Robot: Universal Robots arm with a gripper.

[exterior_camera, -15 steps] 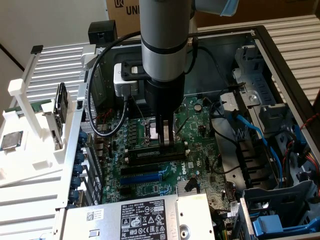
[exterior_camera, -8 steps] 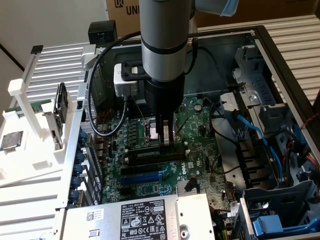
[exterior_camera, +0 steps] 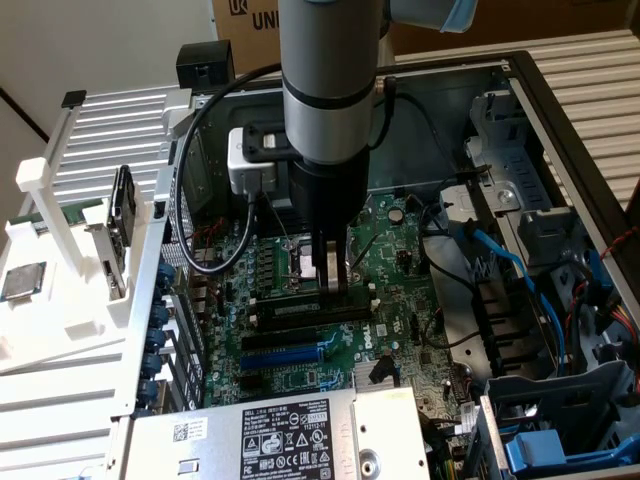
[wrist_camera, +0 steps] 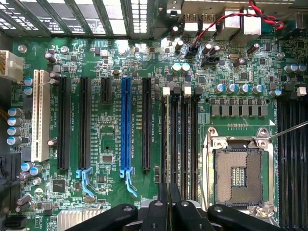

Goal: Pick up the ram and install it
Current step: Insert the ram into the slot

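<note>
The exterior view looks down at a slant from above into the open computer case (exterior_camera: 520, 75), set back enough to take in the arm (exterior_camera: 325, 70) and most of the motherboard (exterior_camera: 400, 250). The wrist view looks straight down, close over the motherboard (wrist_camera: 115, 62), with the tool (wrist_camera: 168, 202) at its edge. Both views share the blue expansion slot (exterior_camera: 283, 354) (wrist_camera: 125, 122) and the processor socket (exterior_camera: 305, 262) (wrist_camera: 238, 173).

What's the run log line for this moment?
phase: install ram | gripper: low over black memory slots, beside CPU socket | ram: cannot tell if held
</note>
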